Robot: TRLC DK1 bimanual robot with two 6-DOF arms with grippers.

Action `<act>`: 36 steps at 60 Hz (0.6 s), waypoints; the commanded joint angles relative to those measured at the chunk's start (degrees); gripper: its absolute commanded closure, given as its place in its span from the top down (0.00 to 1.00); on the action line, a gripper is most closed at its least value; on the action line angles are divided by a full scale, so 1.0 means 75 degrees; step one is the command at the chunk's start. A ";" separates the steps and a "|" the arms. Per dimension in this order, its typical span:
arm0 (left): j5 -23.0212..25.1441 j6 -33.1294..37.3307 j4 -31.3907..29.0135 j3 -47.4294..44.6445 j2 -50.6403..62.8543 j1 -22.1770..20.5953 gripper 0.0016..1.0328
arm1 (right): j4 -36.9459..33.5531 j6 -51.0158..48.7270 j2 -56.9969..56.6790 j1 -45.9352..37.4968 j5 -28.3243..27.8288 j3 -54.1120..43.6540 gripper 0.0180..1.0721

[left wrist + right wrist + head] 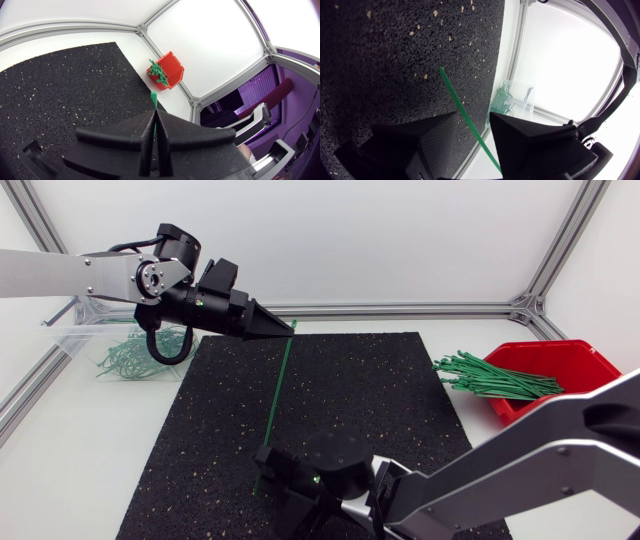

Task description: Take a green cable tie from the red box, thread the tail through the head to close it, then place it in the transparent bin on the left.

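Over the black mat (370,390) on the worktop (80,450), you had the left pincer (288,327) clamped tight on one end of a green cable tie (278,390). In the left wrist view its fingers (135,135) met on the strip, with only a short green tip poking out ahead of them. From there the tie ran straight across the mat to your right pincer (272,470) at the near edge. That pincer stood partly open. In the right wrist view the strap (462,107) passed through the gap between its two fingers (520,137), and you could not tell whether it brushed either one. Off to the right, the red box (560,355) sat on the worktop just beside the mat, with a bundle of green ties (500,382) spilling over its rim. At the far left, the transparent bin (70,335) held a loose heap of green ties behind the left arm.
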 commanded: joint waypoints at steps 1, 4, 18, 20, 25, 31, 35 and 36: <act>0.0101 -0.0151 -0.0142 0.0193 0.0166 0.0080 0.03 | 0.0312 -0.0540 0.0292 -0.0054 -0.0113 -0.0189 0.48; 0.0172 -0.0163 -0.0177 0.0170 0.0166 0.0092 0.03 | 0.0371 -0.0669 0.0292 -0.0077 -0.0206 -0.0236 0.48; 0.0898 0.0025 -0.0294 0.0182 0.0365 0.0174 0.03 | 0.0383 -0.0915 0.0245 -0.0077 -0.0241 -0.0412 0.48; 0.0898 0.0025 -0.0294 0.0205 0.0389 0.0186 0.03 | 0.0383 -0.0950 0.0257 -0.0089 -0.0253 -0.0400 0.46; 0.0898 0.0025 -0.0294 0.0252 0.0435 0.0221 0.03 | 0.0406 -0.1055 0.0268 -0.0101 -0.0312 -0.0412 0.41; 0.0886 0.0025 -0.0294 0.0252 0.0447 0.0268 0.03 | 0.0418 -0.1114 0.0245 -0.0089 -0.0347 -0.0412 0.38; 0.0886 0.0025 -0.0294 0.0240 0.0471 0.0291 0.03 | 0.0429 -0.1126 0.0210 -0.0065 -0.0347 -0.0447 0.35; 0.0886 0.0036 -0.0294 0.0240 0.0471 0.0291 0.03 | 0.0429 -0.1126 0.0198 -0.0065 -0.0347 -0.0459 0.35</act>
